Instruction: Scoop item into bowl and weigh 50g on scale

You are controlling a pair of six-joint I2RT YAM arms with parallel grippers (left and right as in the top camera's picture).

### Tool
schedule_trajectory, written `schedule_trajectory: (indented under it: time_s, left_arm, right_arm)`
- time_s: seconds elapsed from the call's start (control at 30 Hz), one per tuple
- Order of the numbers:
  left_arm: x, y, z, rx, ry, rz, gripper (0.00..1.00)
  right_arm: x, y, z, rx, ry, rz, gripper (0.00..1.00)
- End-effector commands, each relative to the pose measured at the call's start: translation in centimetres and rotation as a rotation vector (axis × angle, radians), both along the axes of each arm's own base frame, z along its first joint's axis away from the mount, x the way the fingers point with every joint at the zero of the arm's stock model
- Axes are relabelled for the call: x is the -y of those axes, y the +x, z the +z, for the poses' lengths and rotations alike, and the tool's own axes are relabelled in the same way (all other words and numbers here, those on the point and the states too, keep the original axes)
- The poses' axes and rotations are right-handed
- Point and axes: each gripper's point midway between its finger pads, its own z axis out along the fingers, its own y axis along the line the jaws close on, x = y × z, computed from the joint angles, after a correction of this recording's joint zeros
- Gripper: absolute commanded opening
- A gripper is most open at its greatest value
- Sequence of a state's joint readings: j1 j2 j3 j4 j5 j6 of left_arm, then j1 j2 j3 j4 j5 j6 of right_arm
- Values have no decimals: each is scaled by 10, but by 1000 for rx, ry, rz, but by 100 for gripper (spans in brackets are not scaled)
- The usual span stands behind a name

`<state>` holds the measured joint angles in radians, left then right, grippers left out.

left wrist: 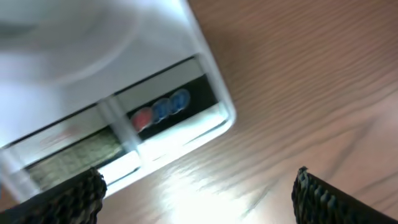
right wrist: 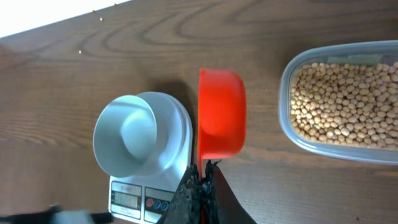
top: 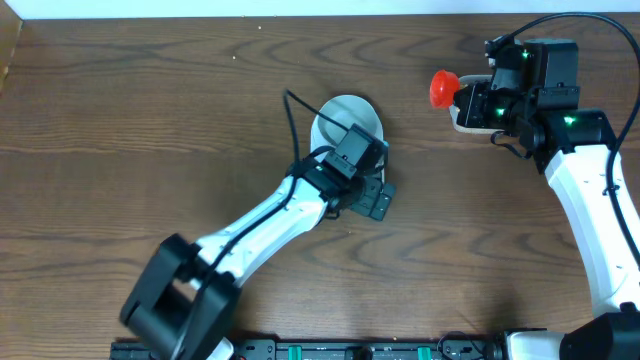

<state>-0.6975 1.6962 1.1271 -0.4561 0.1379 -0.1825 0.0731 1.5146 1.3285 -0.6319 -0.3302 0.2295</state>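
The white bowl (top: 350,118) (right wrist: 134,134) stands empty on the white scale (right wrist: 180,134), whose display and buttons (left wrist: 158,111) face the front edge. My left gripper (top: 376,200) (left wrist: 199,193) hovers open just in front of that edge, over bare table, with nothing between its fingers. My right gripper (right wrist: 202,171) is shut on the handle of a red scoop (top: 441,88) (right wrist: 221,115), held in the air between the bowl and a clear tub (right wrist: 289,118). The tan beans (right wrist: 342,99) fill that tub. In the overhead view my right wrist hides most of the tub (top: 462,122).
The brown wooden table (top: 150,120) spreads around the scale. A few stray beans (right wrist: 81,51) lie near its far edge. My left arm (top: 260,225) slants from the front left up to the scale. My right arm (top: 590,200) runs along the right side.
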Motion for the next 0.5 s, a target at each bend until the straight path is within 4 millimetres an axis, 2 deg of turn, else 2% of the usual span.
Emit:
schedule_trajectory:
  time_s: [0.0,0.23,0.47]
  left_arm:
    - [-33,17,40,152,81,75,98]
    - [-68,10,75,197,104,59,99]
    - [-89,8,82,207,150,23,99]
  right_arm:
    - [5,4,6,18,-13,-9,1]
    - [5,4,5,24,-25,4,1]
    - [5,4,5,33,-45,18,1]
